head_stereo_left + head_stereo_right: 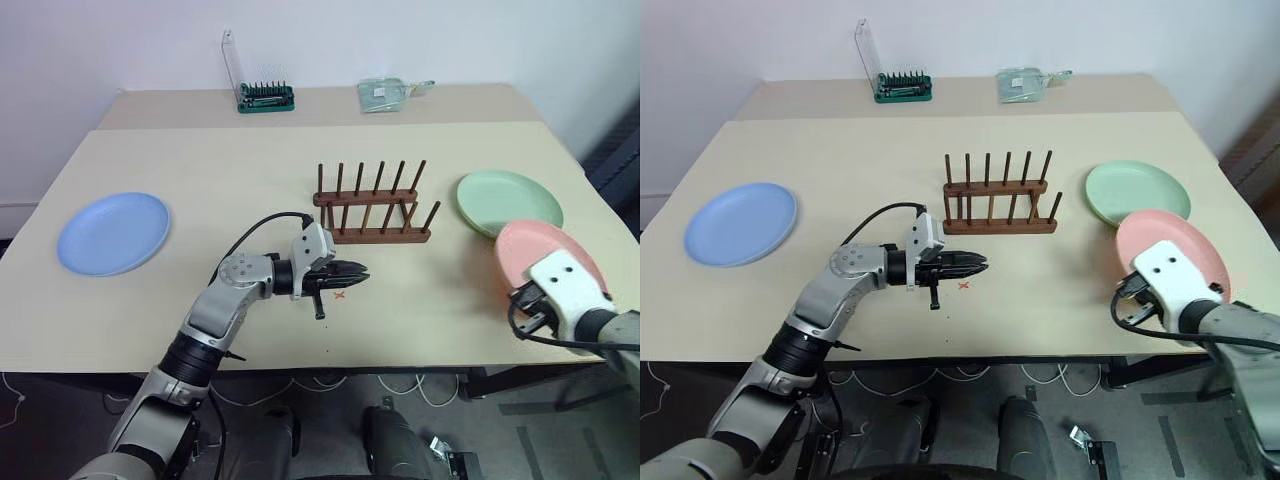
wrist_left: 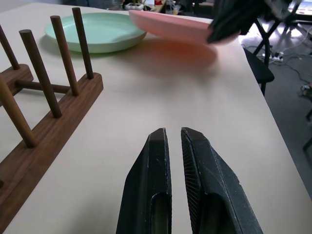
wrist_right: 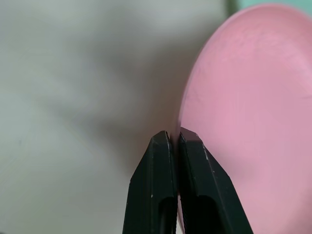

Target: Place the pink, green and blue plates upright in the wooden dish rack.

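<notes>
Pink plate (image 1: 548, 258) pinched at its rim in the right hand (image 3: 174, 139), lifted off the counter (image 1: 250, 170) right of the rack (image 1: 372, 205) — first plate underway. Next: tip upright, slot between pegs. Left hand (image 2: 174, 139) clenched, empty.

Pink plate (image 3: 248, 122): plain plastic, matt, smooth, with a faint fine grain close up. Green plate (image 1: 509, 201) and blue plate (image 1: 113, 232): same plain plastic look, matt and smooth, no pattern.

Wooden dish rack (image 1: 372, 208): dark reddish-brown wood, visible grain along the rail, satin finish, round smooth pegs.

Table (image 1: 240, 170): pale beige top, matt, smooth and even.

Left gripper (image 2: 174, 141): black fingers of hard plastic look, dull sheen, fine ribbing on the inner faces. Right gripper (image 3: 173, 139): same black, slightly glossy finish.

Bit holder (image 1: 265, 96): green plastic base with a clear, glossy lid.
</notes>
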Controlling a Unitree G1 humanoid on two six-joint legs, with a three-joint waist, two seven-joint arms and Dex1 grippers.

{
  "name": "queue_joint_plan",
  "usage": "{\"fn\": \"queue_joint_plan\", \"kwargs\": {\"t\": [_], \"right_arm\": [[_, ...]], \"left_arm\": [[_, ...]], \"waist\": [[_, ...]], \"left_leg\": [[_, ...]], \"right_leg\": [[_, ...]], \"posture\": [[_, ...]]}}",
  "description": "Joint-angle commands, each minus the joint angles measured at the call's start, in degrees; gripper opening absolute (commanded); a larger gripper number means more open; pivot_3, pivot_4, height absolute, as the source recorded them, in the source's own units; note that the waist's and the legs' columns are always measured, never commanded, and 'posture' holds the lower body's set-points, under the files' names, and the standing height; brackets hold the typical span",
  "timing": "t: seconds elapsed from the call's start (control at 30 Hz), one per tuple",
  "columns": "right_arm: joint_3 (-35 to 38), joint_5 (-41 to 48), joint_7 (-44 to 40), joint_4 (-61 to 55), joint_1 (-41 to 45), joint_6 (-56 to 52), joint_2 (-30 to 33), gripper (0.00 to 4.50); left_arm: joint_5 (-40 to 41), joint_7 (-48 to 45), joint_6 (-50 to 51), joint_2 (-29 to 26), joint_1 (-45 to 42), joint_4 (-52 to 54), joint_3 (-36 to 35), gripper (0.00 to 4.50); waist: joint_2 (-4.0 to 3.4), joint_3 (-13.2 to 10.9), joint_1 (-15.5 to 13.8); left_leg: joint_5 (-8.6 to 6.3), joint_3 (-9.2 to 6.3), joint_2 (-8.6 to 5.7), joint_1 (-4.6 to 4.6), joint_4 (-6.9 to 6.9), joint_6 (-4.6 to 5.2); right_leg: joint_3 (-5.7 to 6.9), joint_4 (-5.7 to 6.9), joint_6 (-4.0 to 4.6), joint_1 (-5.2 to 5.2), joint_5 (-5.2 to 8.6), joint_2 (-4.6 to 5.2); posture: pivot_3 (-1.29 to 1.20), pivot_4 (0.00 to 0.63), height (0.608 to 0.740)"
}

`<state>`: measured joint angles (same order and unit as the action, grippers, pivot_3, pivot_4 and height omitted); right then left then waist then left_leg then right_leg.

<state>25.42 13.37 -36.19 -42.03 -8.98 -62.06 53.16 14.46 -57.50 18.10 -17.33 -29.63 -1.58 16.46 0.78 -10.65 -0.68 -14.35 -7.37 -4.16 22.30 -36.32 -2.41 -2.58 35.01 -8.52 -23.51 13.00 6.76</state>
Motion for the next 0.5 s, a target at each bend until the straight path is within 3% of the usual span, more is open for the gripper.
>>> {"fn": "queue_joint_plan", "kwargs": {"t": [0.03,0.13,0.2,0.27,0.5], "right_arm": [[9.2,3.4,-5.5,-5.8,2.7,0.6,4.0,0.12],[12.7,8.3,-8.0,-5.6,10.2,4.2,4.3,0.12],[12.0,17.5,-5.7,-1.5,24.4,3.6,-1.0,0.12],[10.6,22.0,-4.6,1.6,32.2,2.4,-3.9,0.12],[5.7,33.0,-4.0,19.2,45.4,3.8,-14.6,0.12]], "left_arm": [[0.7,-0.3,-1.5,0.5,-0.8,-0.1,-0.7,0.44],[0.7,0.4,-2.7,1.2,-1.5,-1.5,-1.4,0.44],[0.9,1.5,-3.5,1.9,-2.1,-2.8,-2.8,0.44],[0.9,2.2,-3.9,2.2,-2.6,-3.7,-3.6,0.44],[0.6,4.6,-5.6,1.7,-3.6,-5.7,-7.2,0.44]], "waist": [[-0.03,0.0,0.0],[-0.01,0.0,0.2],[0.11,-0.1,0.4],[0.12,-0.1,0.7],[0.27,-0.1,0.0]], "left_leg": [[0.00,0.00,0.00,0.00,0.00,0.00],[0.00,0.04,0.02,-0.01,-0.01,0.00],[0.00,0.04,0.03,-0.02,0.01,0.00],[0.00,0.06,0.08,-0.04,0.00,0.00],[0.00,-0.14,-0.02,0.05,0.05,0.01]], "right_leg": [[0.01,0.00,0.00,0.00,0.00,0.00],[0.00,-0.02,0.00,0.01,0.00,0.00],[0.01,-0.03,-0.01,0.01,0.00,-0.01],[0.03,-0.07,0.02,0.04,-0.02,-0.05],[0.12,-0.06,0.03,-0.02,-0.03,0.04]], "posture": [[0.00,0.150,0.740],[0.00,0.150,0.740],[0.00,0.150,0.740],[0.00,0.150,0.740],[0.00,0.150,0.740]]}}
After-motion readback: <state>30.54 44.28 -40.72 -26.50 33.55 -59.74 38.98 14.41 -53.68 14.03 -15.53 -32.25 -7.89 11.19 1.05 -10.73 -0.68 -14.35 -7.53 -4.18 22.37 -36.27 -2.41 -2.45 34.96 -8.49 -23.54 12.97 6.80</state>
